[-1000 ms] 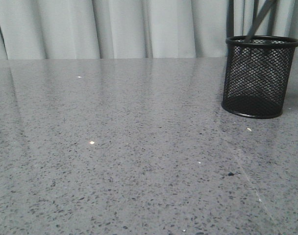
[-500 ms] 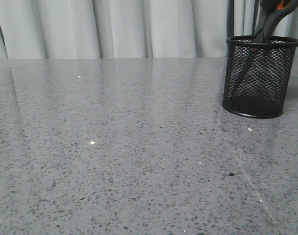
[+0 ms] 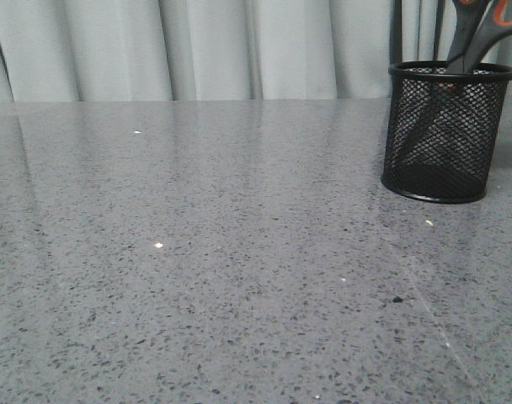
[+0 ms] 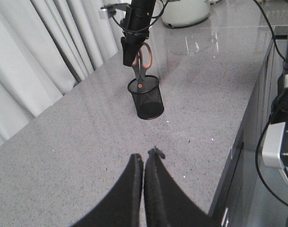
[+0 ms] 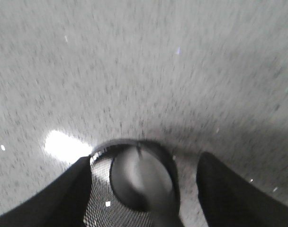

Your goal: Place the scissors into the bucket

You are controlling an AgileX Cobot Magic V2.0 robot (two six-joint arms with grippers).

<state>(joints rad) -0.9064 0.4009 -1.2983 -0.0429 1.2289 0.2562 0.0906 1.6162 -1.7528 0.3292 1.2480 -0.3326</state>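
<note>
The black mesh bucket (image 3: 445,135) stands on the grey table at the far right. The scissors (image 3: 479,34) stand in it, blades down, with the dark handles lined in orange leaning out over the rim. In the left wrist view the bucket (image 4: 146,97) holds the scissors (image 4: 145,59), and my right gripper (image 4: 130,49) hangs just above, beside the handles. In the right wrist view my right gripper (image 5: 146,158) is open wide over the bucket (image 5: 103,198), with the blurred scissors (image 5: 151,179) inside it. My left gripper (image 4: 144,158) is shut and empty, far from the bucket.
Pale curtains (image 3: 197,50) hang behind the speckled grey table (image 3: 197,252). In the left wrist view the table's edge (image 4: 238,142) runs along one side, with cables and equipment beyond it. A pale rounded appliance (image 4: 184,12) stands at the far end.
The scissors have come down into the bucket: first only the blades showed, now the orange-lined handles rest just above the rim.
</note>
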